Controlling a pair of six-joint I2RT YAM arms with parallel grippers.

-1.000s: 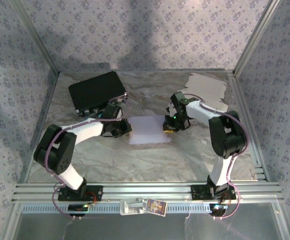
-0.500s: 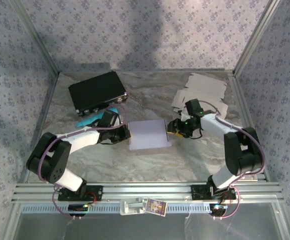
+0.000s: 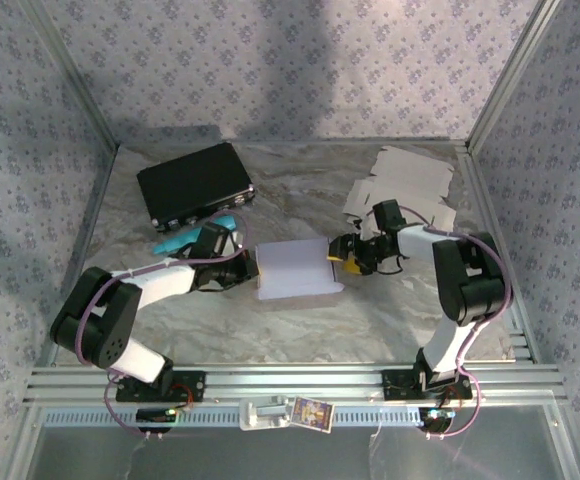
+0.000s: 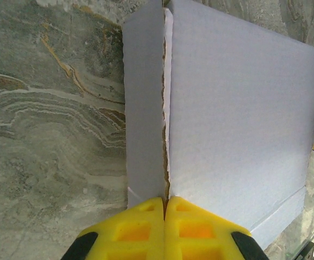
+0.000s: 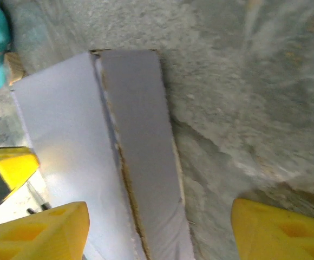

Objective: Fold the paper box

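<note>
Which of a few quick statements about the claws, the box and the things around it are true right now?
1. The left claw is shut at the paper box's left edge. True.
2. The right claw is clamped on the paper box. False: its jaws stand open at the box's right edge.
3. A black case lies at the back left. True.
4. The flat cardboard sheets lie at the front left. False: they lie at the back right.

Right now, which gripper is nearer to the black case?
Left: the left gripper lies close before the black case; the right gripper is beyond the paper box.
</note>
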